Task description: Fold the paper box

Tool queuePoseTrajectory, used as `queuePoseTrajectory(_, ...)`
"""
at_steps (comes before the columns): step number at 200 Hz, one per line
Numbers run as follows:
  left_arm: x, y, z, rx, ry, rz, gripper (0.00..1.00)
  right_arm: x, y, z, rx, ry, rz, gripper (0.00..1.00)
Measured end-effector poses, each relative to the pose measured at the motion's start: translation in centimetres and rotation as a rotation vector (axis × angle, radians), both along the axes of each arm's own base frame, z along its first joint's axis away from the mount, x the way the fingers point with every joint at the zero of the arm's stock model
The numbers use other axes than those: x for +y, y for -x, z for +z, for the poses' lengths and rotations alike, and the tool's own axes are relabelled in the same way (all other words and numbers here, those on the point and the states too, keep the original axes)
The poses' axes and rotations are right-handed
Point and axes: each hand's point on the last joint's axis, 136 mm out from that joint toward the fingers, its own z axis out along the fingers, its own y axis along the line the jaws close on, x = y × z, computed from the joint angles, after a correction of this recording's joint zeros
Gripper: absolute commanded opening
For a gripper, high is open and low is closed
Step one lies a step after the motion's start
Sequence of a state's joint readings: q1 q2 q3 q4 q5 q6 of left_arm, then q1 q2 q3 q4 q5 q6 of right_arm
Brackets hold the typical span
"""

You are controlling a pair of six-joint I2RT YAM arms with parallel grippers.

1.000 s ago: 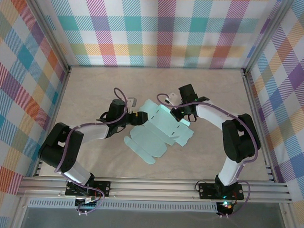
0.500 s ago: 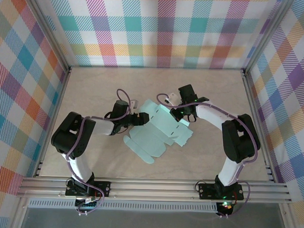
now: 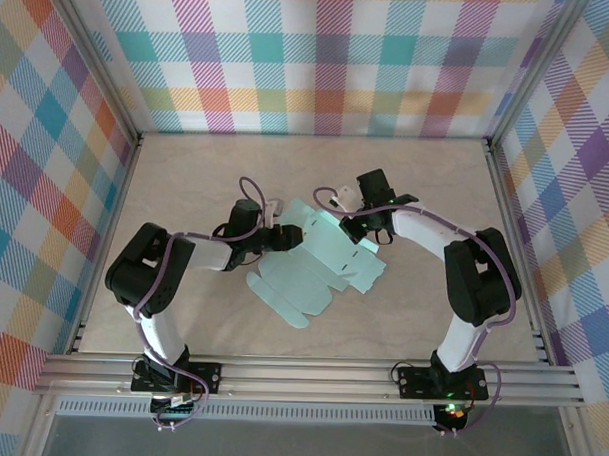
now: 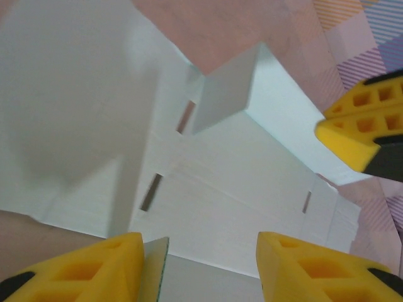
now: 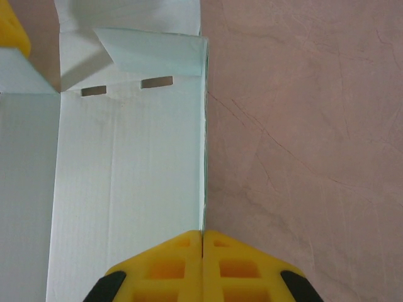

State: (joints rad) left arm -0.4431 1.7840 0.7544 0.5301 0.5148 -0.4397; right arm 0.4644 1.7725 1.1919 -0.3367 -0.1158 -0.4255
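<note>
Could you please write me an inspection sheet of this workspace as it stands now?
Surface: table, beige and marbled.
Job's things: paper box, mint card, lying mostly unfolded at the centre with a flap lifted.
Clutter: nothing seen.
Grippers: left gripper has its jaws apart with a card edge between them; right gripper is shut on the paper box's edge.
Cables: purple cables run along both arms.
Surroundings: checked walls; aluminium rail at the near edge.

The top camera looks down from above the near edge. Both wrist cameras look closely at the shared paper box (image 3: 329, 254).
</note>
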Motion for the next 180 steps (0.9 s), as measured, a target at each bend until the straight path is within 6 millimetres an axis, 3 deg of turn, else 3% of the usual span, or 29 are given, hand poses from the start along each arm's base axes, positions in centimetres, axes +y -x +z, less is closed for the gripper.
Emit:
queuePoseTrajectory(85, -2.0, 2.1, -0.8, 0.011, -0.039, -0.052, 0.52, -0.1, 0.0, 0.0, 0.009, -0.004, -0.019, 0.00)
queuePoseTrajectory(111, -2.7, 2.6, -1.9, 0.025, -0.053, -0.046, 0.53, -0.1, 0.0, 0.0, 0.011, -0.007, -0.024, 0.00)
queuePoseTrajectory(180, -3.6, 0.9, -1.9, 0.002, 0.011, 0.054, 0.53, -0.7, -0.2, -0.4, 0.011, 0.016, -0.063, 0.00)
